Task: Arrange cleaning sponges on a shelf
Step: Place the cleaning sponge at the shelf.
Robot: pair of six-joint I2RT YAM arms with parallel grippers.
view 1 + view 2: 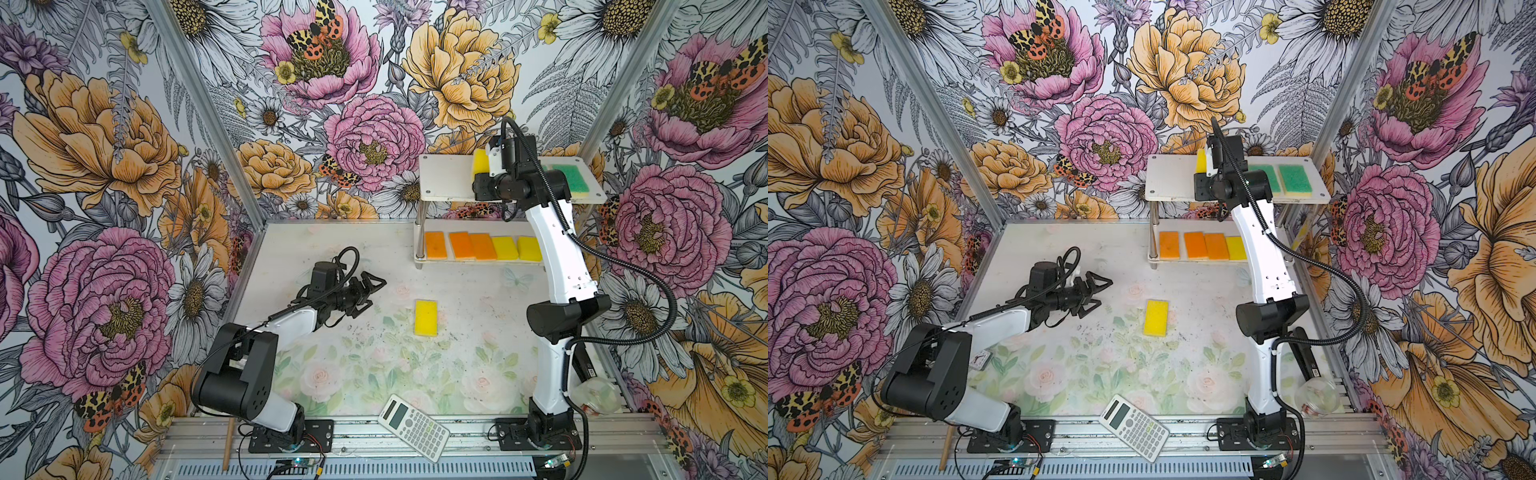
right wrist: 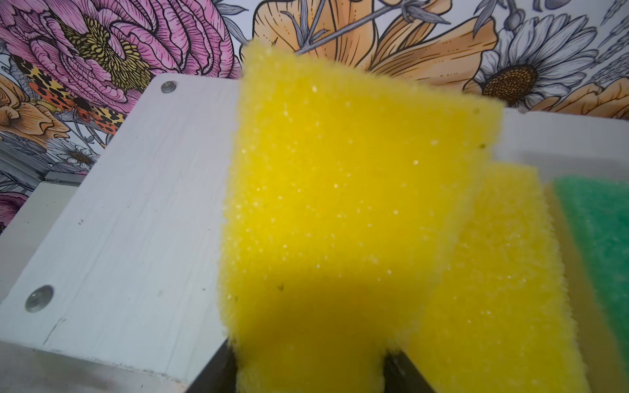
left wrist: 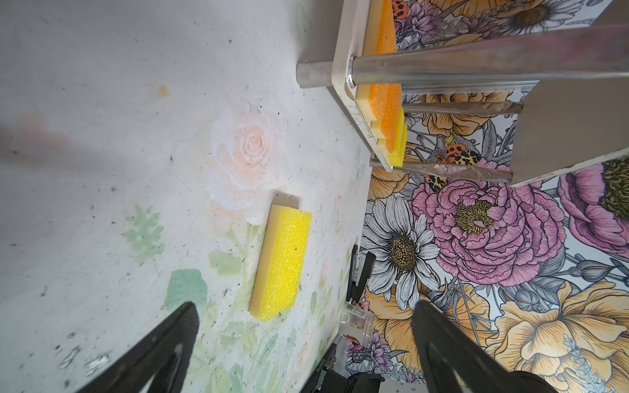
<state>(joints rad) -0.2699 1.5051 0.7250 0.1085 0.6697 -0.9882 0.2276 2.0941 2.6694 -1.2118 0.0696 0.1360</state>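
The shelf (image 1: 444, 178) stands at the back right. Its lower board carries three orange sponges (image 1: 461, 245) and two yellow ones (image 1: 517, 248). My right gripper (image 2: 309, 367) is shut on a yellow sponge (image 2: 340, 187), held tilted on edge over the top board (image 2: 136, 221), beside a flat yellow sponge (image 2: 493, 272) and two green-topped sponges (image 1: 1279, 178). One more yellow sponge (image 1: 426, 318) lies flat on the table. My left gripper (image 1: 372, 297) hangs open and empty a short way left of it; in the left wrist view that sponge (image 3: 282, 262) lies ahead of the fingers.
A white calculator (image 1: 413, 428) lies at the table's front edge. A clear plastic cup (image 1: 594, 395) and a black stapler-like object (image 1: 584, 365) sit by the right arm's base. A wooden stick (image 1: 227, 444) leans at the front left. Flowered walls close three sides.
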